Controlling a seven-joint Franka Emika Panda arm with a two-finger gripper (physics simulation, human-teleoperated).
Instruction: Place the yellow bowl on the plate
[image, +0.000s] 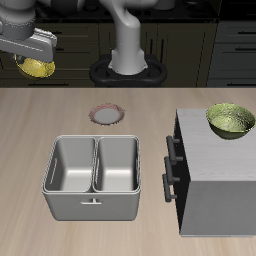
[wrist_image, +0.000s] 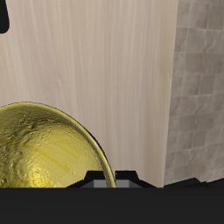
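Right, my gripper (image: 42, 62) has the yellow bowl (image: 38, 68) clamped at its rim, and I'm carrying it in the air, high above the table's back edge. In the wrist view the yellow bowl (wrist_image: 48, 149) fills a big part of the picture, shiny and dimpled inside, with the dark finger (wrist_image: 103, 179) sitting right on its rim; the fingers are closed down to the thickness of that rim.

Below the bowl in that same view I see pale wooden table (wrist_image: 96, 61) and, past its edge, a grey tiled floor (wrist_image: 203, 96).

Moving outward in the exterior view: the plate (image: 108, 114) lies flat on the table (image: 30, 130), bare, with its reddish patterned rim and pale centre, nearer the middle of the table and well apart from the bowl I'm holding. Just in front of the plate stands a grey two-compartment caddy (image: 94, 178), both compartments showing only their metal walls. Beside that is a grey cabinet (image: 215, 175) with dark drawer handles (image: 172, 170) on its side face, and on its top sits a larger yellow-green bowl (image: 231, 120), upright.

I can't read any writing, brand or label on anything here; the surfaces are plain.
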